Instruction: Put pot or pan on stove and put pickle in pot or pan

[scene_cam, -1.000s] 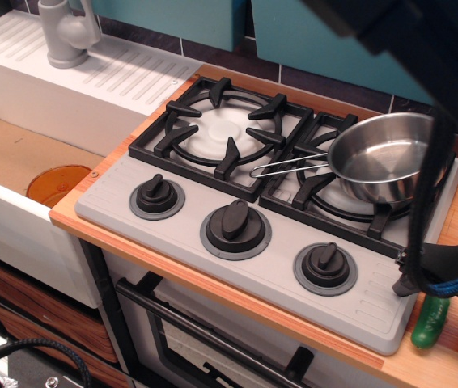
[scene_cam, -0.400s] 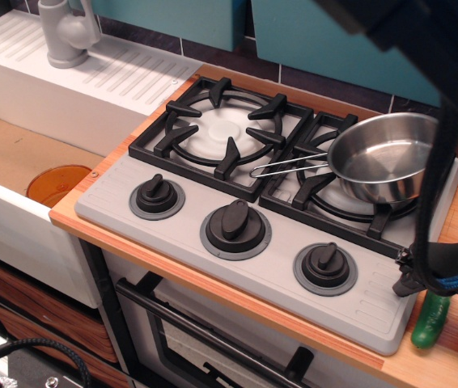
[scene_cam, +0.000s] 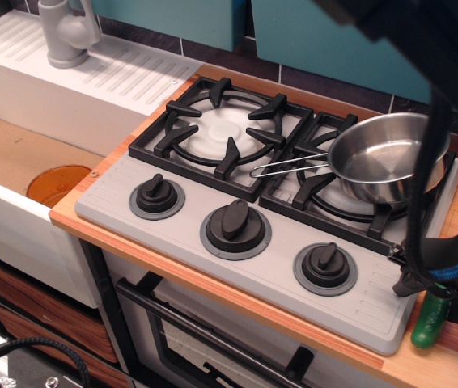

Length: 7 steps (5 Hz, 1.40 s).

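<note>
The shiny stainless-steel frying pan (scene_cam: pixel 384 158) with its thin wire-loop handle sits on the right-hand black grate of the grey two-burner toy cooktop (scene_cam: pixel 213 174), handle pointing left across towards the other burner. That looks like the first half of the job settled: pan on stove, bowl open and empty, ready to receive.

Now the action is down at the right edge. The small dark-green bumpy toy pickle (scene_cam: pixel 429 317) lies on the wooden desk (scene_cam: pixel 455 242), just beside the cooktop's front right corner, lengthwise towards us. The robot's black hand (scene_cam: pixel 442 284) hangs right over its upper end, cables looping round it. Much of the hand runs out of frame and the fingertips are lost in the dark housing, so I cannot tell whether it is apart or already pinching the pickle. My guess is it's there for the pickup.

Compared with a second ago, the hand has come slightly higher and a touch inward. More of the pickle's top is now covered, and the green reads darker, as if shaded by the hand. The pickle itself hasn't shifted, nor has the pan. The dark arm across the top right has moved a little too.
</note>
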Each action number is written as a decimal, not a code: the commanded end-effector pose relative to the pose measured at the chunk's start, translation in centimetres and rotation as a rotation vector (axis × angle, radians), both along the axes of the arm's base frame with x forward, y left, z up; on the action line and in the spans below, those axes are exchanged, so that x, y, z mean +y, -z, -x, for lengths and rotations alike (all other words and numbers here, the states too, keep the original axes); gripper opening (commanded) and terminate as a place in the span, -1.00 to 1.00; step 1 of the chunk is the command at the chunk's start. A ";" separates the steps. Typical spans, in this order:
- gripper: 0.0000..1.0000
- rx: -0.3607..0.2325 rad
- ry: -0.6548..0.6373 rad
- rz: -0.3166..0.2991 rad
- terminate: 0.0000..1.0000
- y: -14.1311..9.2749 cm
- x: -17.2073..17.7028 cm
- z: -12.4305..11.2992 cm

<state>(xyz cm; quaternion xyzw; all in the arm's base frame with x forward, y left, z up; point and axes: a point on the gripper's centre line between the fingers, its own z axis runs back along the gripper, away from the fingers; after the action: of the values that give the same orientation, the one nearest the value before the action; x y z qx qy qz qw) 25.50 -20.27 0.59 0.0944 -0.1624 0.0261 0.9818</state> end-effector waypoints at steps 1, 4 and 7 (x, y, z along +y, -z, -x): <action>-1.00 0.003 -0.008 0.066 -1.00 -1.2 -1.2 0.4; -1.00 0.003 -0.009 0.052 -1.00 -1.7 -1.6 0.4; -1.00 0.102 0.040 0.070 -1.00 -8.8 1.7 -0.2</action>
<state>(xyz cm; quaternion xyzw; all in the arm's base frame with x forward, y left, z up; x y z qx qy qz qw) 24.67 -18.04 7.34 0.0832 -0.0811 0.0013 0.9932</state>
